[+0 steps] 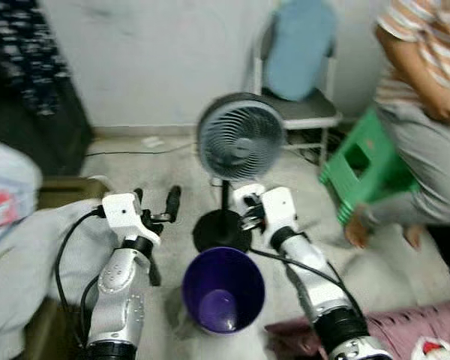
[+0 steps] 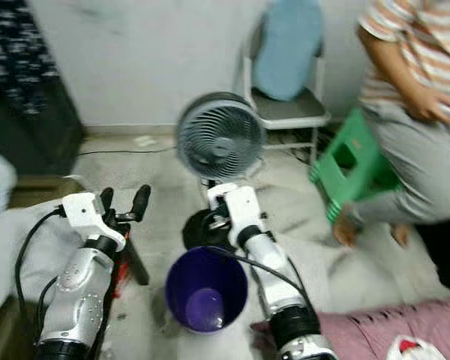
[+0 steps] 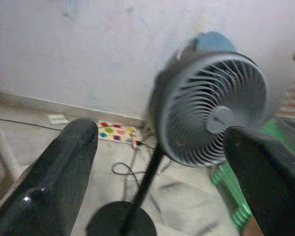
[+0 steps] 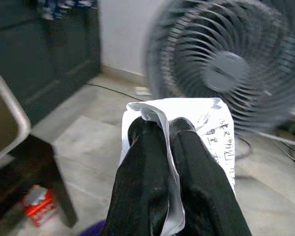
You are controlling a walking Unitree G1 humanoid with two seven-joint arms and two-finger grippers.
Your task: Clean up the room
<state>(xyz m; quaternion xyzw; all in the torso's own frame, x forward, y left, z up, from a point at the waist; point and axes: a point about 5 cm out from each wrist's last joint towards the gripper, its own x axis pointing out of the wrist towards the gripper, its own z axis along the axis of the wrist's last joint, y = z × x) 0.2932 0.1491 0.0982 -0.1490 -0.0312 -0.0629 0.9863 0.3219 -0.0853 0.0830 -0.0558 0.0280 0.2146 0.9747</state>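
the right gripper was clamped on a piece of white paper with writing, its two black fingers pressed together with a fold of the sheet pinched between them. it was held just above the far rim of a purple bin that stood on the floor between the two arms, and just near of the round black base of a standing fan.

the left gripper was raised to the left of the fan's base, its fingers spread wide apart with nothing between them.

the fan's grey grille faced the robot, blurred in all views. behind it, against the far wall, stood a folding chair with a blue cushion leaning on its back. to the right a person in a striped shirt and grey trousers sat barefoot on a green stool. a small red and white can lay on the floor to the left. pink cloth lay at the near right.
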